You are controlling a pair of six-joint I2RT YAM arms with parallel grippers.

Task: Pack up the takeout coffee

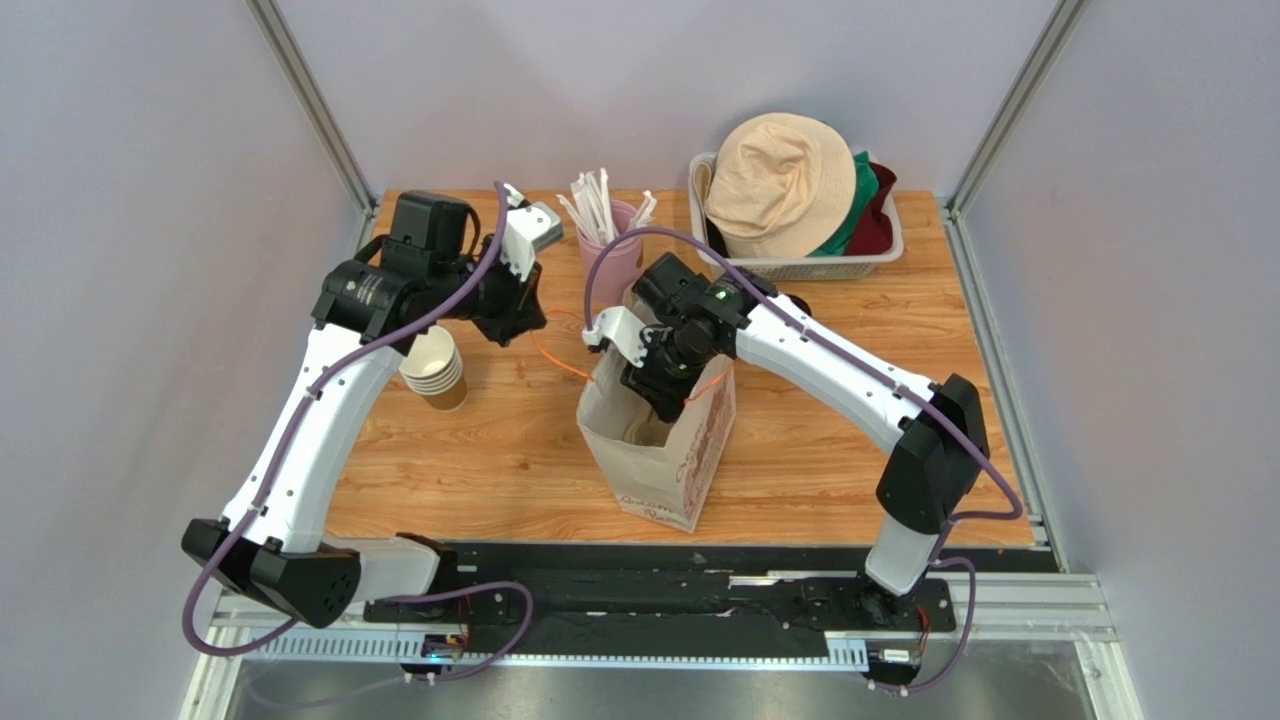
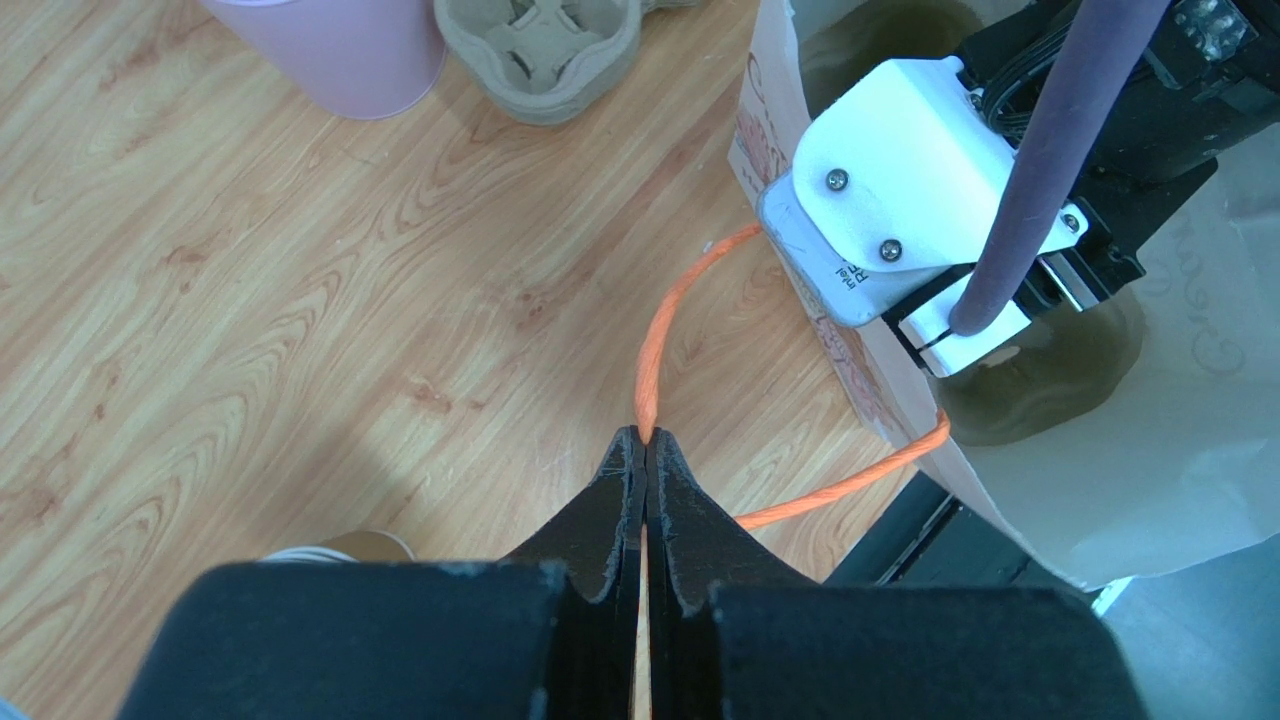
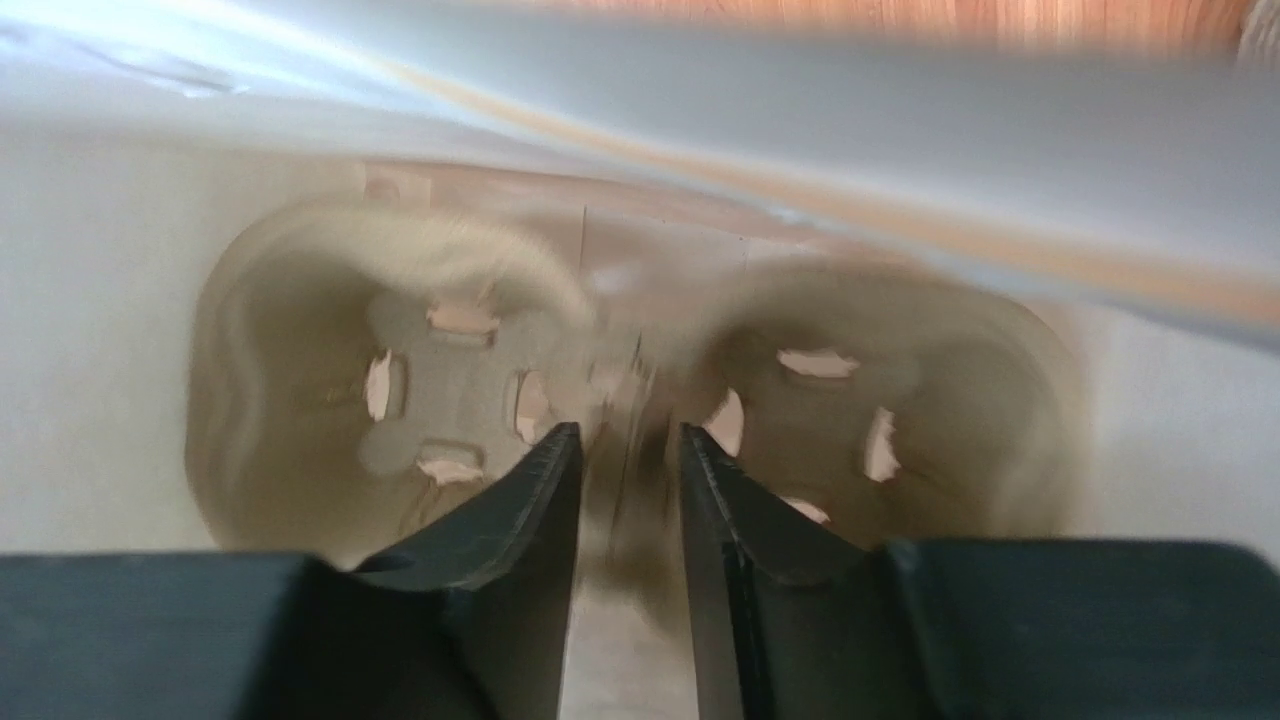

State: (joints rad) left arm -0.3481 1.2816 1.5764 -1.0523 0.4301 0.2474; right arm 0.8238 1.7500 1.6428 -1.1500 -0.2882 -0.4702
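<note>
Left arm reaches forward over the surface, elbow bent. The left hand is clenched tight on the thin orange twisted-cord handle of the paper bag, with the cord loop arching up from its black fingertips. Right arm bends in from the right, wrist tipped steeply down, right hand sunk into the bag's open mouth. Its black tapered fingers are parted by a narrow gap and grasp nothing that shows; the view is motion-blurred. Below them, on the bag floor, is a moulded pulp cup carrier, grey-brown and fibrous, with round wells and cut tabs. The bag is upright, pale kraft paper with a creased top edge and faint print on its side. Takeout coffee: cannot tell where it is, not made out in any view. A second pulp carrier lies on the wood-grain surface beside a smooth pink cup. A stack of lidless brown paper cups stands near the left arm. At back right, a white basket holds a beige fabric hat.
</note>
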